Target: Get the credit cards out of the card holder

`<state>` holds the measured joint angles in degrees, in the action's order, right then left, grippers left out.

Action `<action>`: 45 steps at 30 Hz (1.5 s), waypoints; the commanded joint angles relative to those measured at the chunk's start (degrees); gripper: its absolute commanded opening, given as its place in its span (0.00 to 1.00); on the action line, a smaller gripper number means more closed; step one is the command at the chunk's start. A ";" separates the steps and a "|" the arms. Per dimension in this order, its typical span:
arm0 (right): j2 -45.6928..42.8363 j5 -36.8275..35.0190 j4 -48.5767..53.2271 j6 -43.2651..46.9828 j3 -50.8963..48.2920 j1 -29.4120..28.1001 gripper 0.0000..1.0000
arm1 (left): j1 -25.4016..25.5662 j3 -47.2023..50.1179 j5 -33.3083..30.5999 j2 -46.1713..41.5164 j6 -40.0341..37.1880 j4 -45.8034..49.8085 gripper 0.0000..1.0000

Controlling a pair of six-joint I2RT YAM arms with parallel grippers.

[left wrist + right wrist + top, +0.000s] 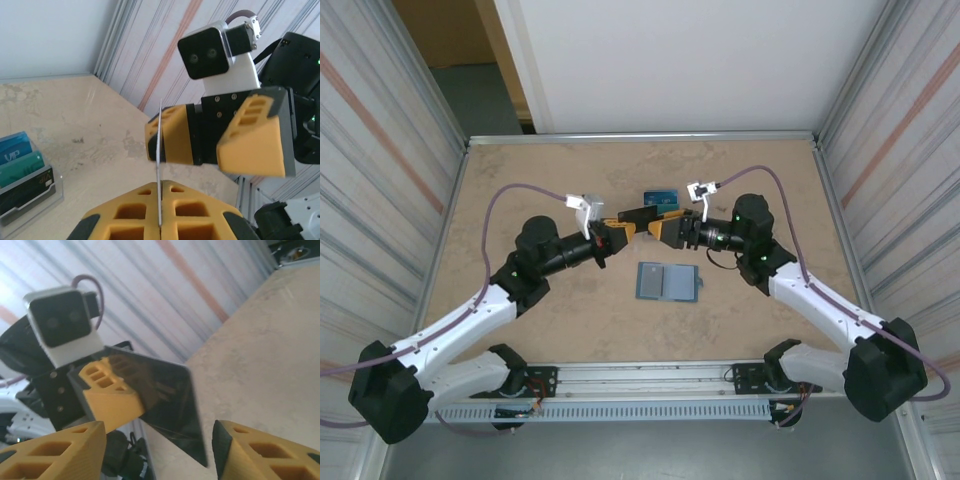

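Note:
The card holder lies open and flat on the table, near the middle. Above the table, my left gripper is shut on one dark credit card. In the left wrist view that card stands edge-on, pinched between the yellow fingertips. My right gripper faces it, open. Its two fingers stand wide apart on either side of the card's lower corner without touching it. From the left wrist, the right gripper shows one finger just behind the card's top edge.
A small clear stand holding several blue and teal cards sits on the table behind the grippers. Striped walls close in the left and right sides. A metal rail runs along the near edge by the arm bases.

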<state>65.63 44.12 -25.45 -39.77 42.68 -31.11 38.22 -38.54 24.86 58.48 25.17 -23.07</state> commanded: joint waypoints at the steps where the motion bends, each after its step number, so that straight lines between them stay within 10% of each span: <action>1: 0.31 2.68 -2.72 1.96 3.17 -1.72 0.53 | -0.42 0.15 1.76 -0.29 2.50 -5.07 0.00; 9: 0.50 2.99 -2.07 3.38 4.14 -2.37 0.12 | -0.51 -0.27 3.18 0.53 2.08 -4.61 0.00; 12: -0.87 2.00 0.62 5.72 4.30 -2.62 0.03 | -1.07 -1.06 3.98 0.02 -0.83 -0.93 0.18; 24: -6.29 -0.35 20.51 16.70 6.43 -3.34 0.00 | -5.81 -17.09 9.29 -1.80 -28.72 31.89 0.65; 42: -7.97 0.52 26.77 21.05 7.29 -3.87 0.00 | -5.12 -38.46 19.73 16.34 -47.49 57.74 0.65; 45: -7.84 0.47 26.95 21.20 7.42 -3.87 0.00 | -5.00 -39.42 21.61 18.17 -48.89 58.87 0.51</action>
<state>58.85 43.57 0.51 -20.23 47.92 -34.54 32.73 -75.68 42.87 75.66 -20.12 32.27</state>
